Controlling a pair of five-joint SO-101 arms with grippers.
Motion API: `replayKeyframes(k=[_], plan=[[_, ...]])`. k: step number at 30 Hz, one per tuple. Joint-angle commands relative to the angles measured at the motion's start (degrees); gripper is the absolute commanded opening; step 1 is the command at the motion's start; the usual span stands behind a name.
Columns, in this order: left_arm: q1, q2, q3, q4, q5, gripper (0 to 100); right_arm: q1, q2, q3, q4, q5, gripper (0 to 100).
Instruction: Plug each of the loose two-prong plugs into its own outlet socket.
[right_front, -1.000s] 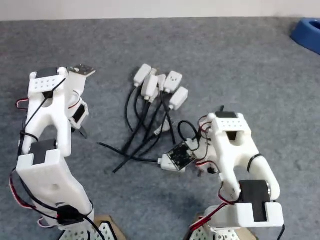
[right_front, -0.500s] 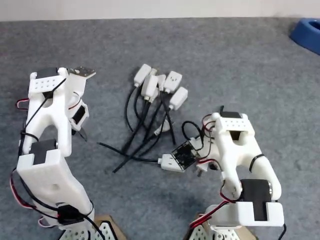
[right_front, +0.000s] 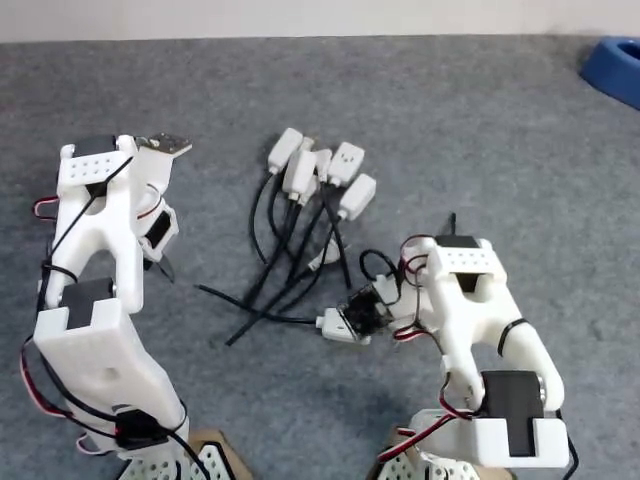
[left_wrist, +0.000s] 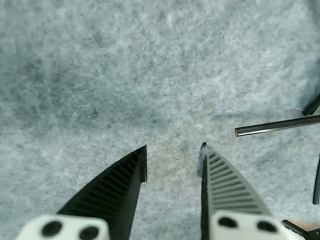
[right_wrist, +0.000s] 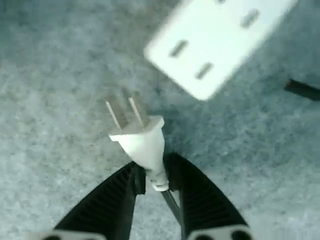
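Note:
My right gripper (right_wrist: 155, 175) is shut on the neck of a white two-prong plug (right_wrist: 140, 137), whose prongs point away from it. Just beyond the prongs lies a white outlet socket (right_wrist: 220, 40) with its slots facing up, not touching it. In the high view the right gripper (right_front: 365, 315) sits beside that white socket (right_front: 335, 327) in the middle of the carpet. Several more white plugs and sockets (right_front: 320, 170) on black cables (right_front: 285, 260) lie bunched farther back. My left gripper (left_wrist: 172, 160) hangs open over bare carpet, and a black cable end (left_wrist: 275, 125) lies beside it.
A grey carpet (right_front: 500, 140) covers the table. A blue container (right_front: 615, 65) sits at the far right corner. The left arm (right_front: 100, 200) stands to the left of the cable bundle.
The right arm has shifted slightly to the right, and its gripper has closed on the plug. The left arm has not moved.

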Motion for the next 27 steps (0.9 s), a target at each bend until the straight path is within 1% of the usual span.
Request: replayKeyframes(k=[1,6,8,11,13,15,17,20,22,24,27], plan=[[-0.13,-3.12,-1.36,0.88,0.44,18,1.19,0.57,0.40,-2.07,-16.26,1.5],[1.63,-3.12,-1.36,0.88,0.53,18,-1.19,0.57,-0.84,-1.98,-45.36,0.5],[2.24,-3.12,-1.36,0.97,0.53,18,-1.45,0.57,-2.33,-0.92,-53.80,0.5],[2.68,-3.12,-1.36,0.97,0.62,18,-1.71,1.10,-6.73,7.69,-63.82,0.5],[2.68,-3.12,-1.36,0.97,0.62,18,-2.15,1.10,-9.27,13.49,-65.58,0.5],[2.68,-3.12,-1.36,1.05,0.62,18,-2.24,1.10,-10.86,16.04,-65.93,0.5],[2.59,-3.30,-1.36,2.46,0.62,18,-1.89,1.19,-10.68,15.87,-67.52,0.5],[2.42,-3.56,-1.36,3.43,0.53,18,-1.01,1.19,-11.03,15.87,-74.20,0.5],[2.33,-3.65,-1.36,3.43,0.53,18,-0.92,1.19,-11.21,15.87,-77.27,0.5],[2.33,-3.56,-1.36,3.43,0.53,18,-0.92,1.19,-11.30,15.87,-79.30,0.5],[2.33,-3.47,-1.36,3.43,0.53,18,-0.92,1.19,-10.86,14.02,-79.82,0.5]])
